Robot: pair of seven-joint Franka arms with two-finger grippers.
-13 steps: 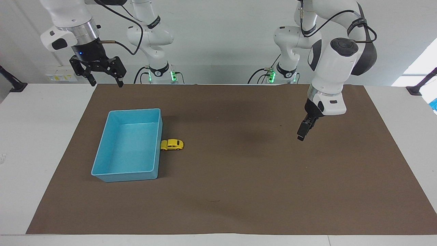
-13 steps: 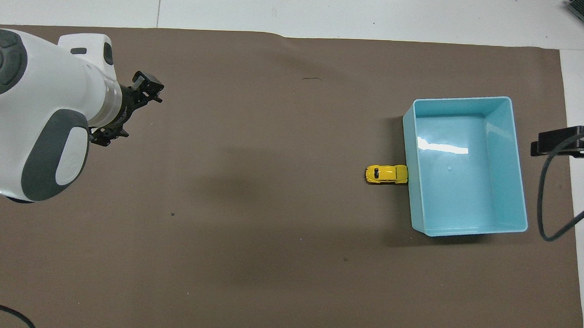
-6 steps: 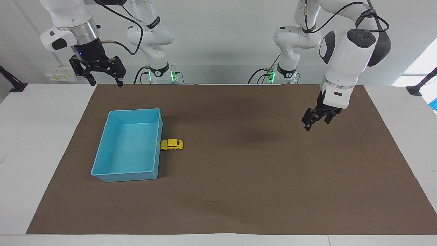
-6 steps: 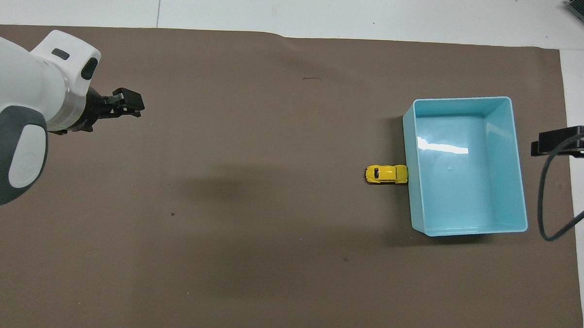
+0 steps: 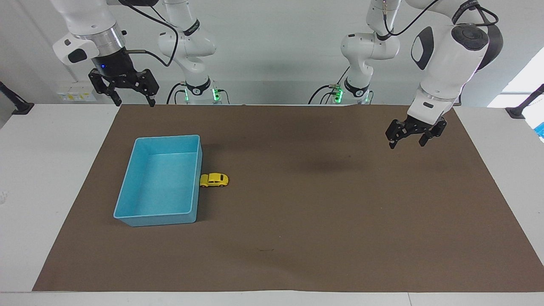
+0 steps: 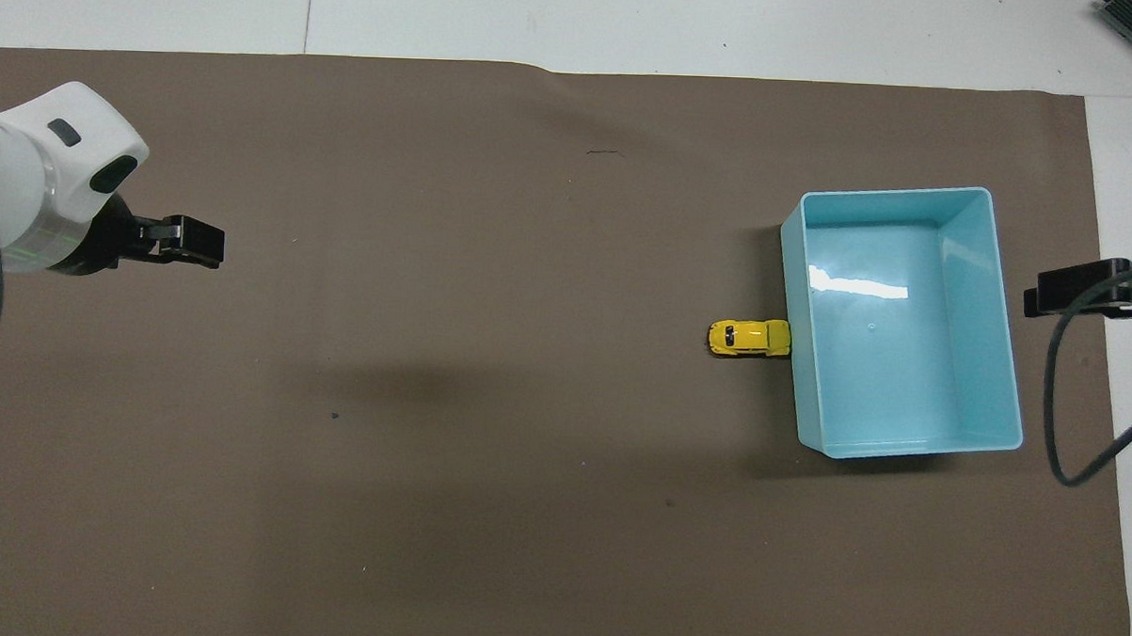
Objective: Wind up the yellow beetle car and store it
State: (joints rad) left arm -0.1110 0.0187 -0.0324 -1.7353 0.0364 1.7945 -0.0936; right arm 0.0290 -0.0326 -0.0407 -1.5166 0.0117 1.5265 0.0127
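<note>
Brown mat [image 5: 297,221] over a white table [image 5: 51,178], pale wall [image 5: 276,51] past the arm bases. Only the facing view shows bases and wall. Yellow beetle car [image 5: 214,179] sits on the mat, touching the empty blue bin's [image 5: 140,219] wall. Left gripper [image 5: 408,139] hangs over the mat, fingers apart, empty. Right gripper [image 5: 131,101] waits raised over the mat edge, fingers apart, empty.

We see a white desk [image 5: 59,170] w/ a big brown mat [image 5: 323,221] covering most of it. A plain pale wall [image 5: 276,51] stands at the robots' end, w/ a socket strip [image 5: 76,96] low on it. Bright light comes in at a window [image 5: 520,87] toward the left arm's end.
</note>
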